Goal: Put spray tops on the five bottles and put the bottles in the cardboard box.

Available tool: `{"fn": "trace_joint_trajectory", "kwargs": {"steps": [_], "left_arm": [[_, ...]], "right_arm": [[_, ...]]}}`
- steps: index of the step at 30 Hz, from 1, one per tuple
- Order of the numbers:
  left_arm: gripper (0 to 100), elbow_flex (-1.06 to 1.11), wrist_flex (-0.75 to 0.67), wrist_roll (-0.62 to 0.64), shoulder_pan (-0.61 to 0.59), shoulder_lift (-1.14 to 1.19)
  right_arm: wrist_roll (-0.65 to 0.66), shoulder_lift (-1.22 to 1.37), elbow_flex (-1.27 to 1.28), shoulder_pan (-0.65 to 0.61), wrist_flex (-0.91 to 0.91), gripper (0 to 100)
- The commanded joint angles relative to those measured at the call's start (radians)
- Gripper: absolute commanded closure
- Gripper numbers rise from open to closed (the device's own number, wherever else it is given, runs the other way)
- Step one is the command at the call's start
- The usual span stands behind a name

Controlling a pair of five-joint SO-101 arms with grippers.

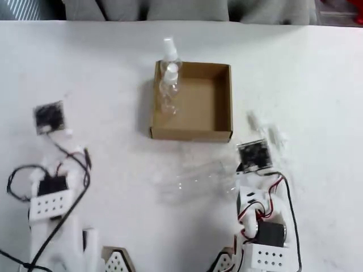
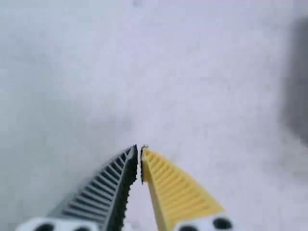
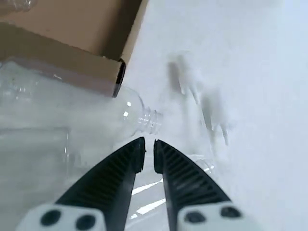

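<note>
The cardboard box [image 1: 218, 105] stands open at mid-table. Two clear bottles with white spray tops are at its left side: one [image 1: 169, 85] inside the box, one [image 1: 169, 52] at its far left corner. Uncapped clear bottles [image 1: 198, 177] lie on the table in front of the box. My right gripper [image 3: 149, 144] is shut and empty just short of the open neck of one lying bottle [image 3: 130, 108]. Loose white spray tops [image 3: 192, 82] lie beyond it, beside the box corner [image 3: 96, 67]. My left gripper [image 2: 139, 150] is shut over bare table at the left [image 1: 50, 116].
The right arm [image 1: 253, 154] sits at the front right, with spray tops [image 1: 266, 133] just past it. Cables trail around the left arm base [image 1: 51, 192]. The white table [image 1: 317, 85] has open room on the far left and far right.
</note>
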Motion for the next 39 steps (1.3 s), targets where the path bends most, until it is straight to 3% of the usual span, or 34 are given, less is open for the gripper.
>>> {"fn": "trace_joint_trajectory", "kwargs": {"steps": [1,5,7,11,17,22,26,36,39], "left_arm": [[98,0.173,-0.249,-0.011,-0.081,-0.033],[98,0.17,-0.221,-0.02,-0.114,-0.047],[98,0.17,-0.212,-0.094,-0.113,-0.05],[98,0.17,-0.199,-0.235,-0.111,-0.05],[98,0.175,-0.199,-0.245,-0.088,-0.05],[98,0.176,-0.199,-0.245,-0.085,-0.05],[98,0.176,-0.199,-0.245,-0.085,-0.05],[98,0.176,-0.199,-0.245,-0.085,-0.05],[98,0.176,-0.199,-0.245,-0.085,-0.05]], "right_arm": [[0.149,-0.013,-0.064,-0.079,-0.016,98.1],[0.158,-0.002,-0.173,-0.199,-0.008,98.1],[0.184,-0.002,-0.238,-0.271,0.031,98.1],[0.285,-0.002,-0.334,-0.461,0.177,98.1],[0.509,-0.001,-0.396,-0.679,0.404,93.7],[0.58,0.097,-0.413,-0.702,0.513,76.3],[0.689,0.286,-0.434,-0.717,0.492,78.3],[0.703,0.799,-0.738,-0.82,0.478,70.4],[0.779,0.951,-0.809,-0.816,0.481,70.4]]}}
